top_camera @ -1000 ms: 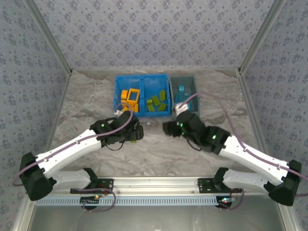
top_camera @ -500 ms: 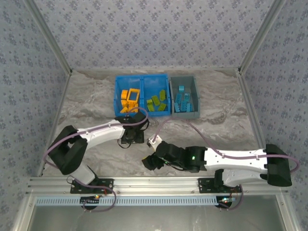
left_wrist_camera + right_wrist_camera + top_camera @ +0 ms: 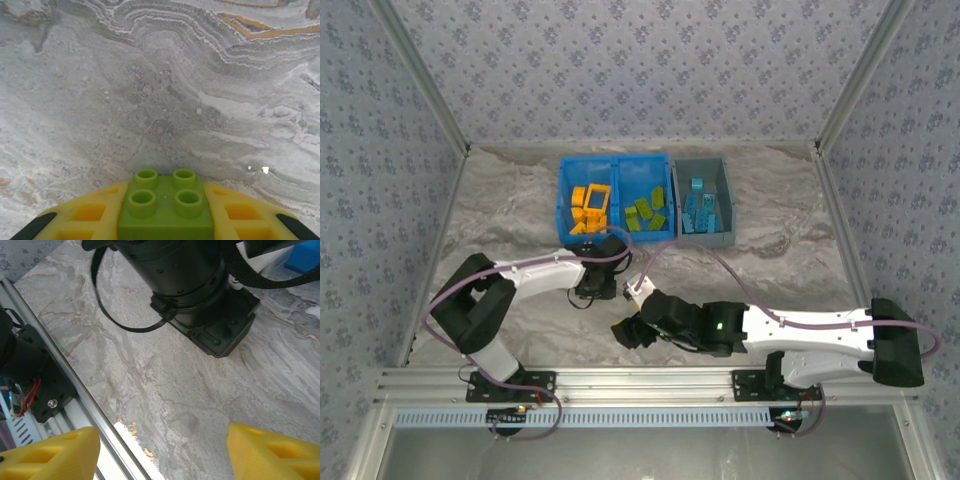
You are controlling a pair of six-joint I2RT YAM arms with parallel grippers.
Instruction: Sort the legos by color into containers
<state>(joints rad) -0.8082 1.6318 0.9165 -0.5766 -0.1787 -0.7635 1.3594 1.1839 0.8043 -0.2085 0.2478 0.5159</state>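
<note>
- Work piece: one lime green brick [image 3: 165, 212], two studs by two, in hard moulded plastic. Expect it to be light, rigid and not fragile. The smooth side walls may slip under a weak or skewed pinch.
- Hold point: the two opposite flat side walls, studs up, pads square to the walls. Do not pinch across the studs.
- Left gripper [image 3: 165, 192]: its yellow fingers [image 3: 85, 220] bear on both side walls of the brick with no gap visible, so treat the brick as gripped.
- Location: the brick sits at the left gripper, over the middle of the table [image 3: 520, 220]. It is just in front of the near wall of the blue bin [image 3: 615, 237] and back from the table's near edge.
- Right gripper [image 3: 160, 450]: fingers stand wide apart with nothing between them. It hangs over the table close to the near edge, beside the left wrist [image 3: 190, 290].
- Destination, as judged: the blue bin's right compartment, where the lime green legos [image 3: 647, 210] lie. Orange legos [image 3: 590, 207] fill the left compartment; light blue legos [image 3: 697, 207] lie in the grey bin [image 3: 705, 238].
- Hidden: from above, the left wrist covers the brick. In the wrist view the brick's base is cut off, so whether it rests on the table or is raised cannot be told.
</note>
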